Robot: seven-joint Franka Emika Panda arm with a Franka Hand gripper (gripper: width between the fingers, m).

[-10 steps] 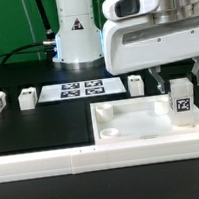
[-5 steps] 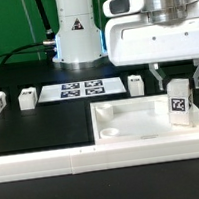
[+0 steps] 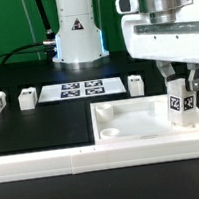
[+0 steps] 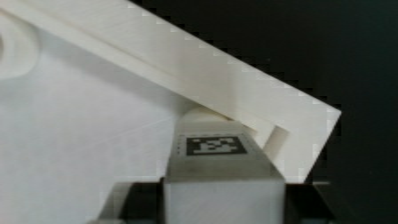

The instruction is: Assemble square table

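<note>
One leg: upright, pinched in my hand in a corner of the square table, which lies against the counter's rail edge. Risk: slight misalignment on screwing in, leg jams or tips

The marker board is lying flat on the black tabletop, toward the back, showing its four tags to the exterior view. Along the front edge a long white rail is running from the exterior view's left across to its right. Behind, a dark cable is hanging down.
</note>
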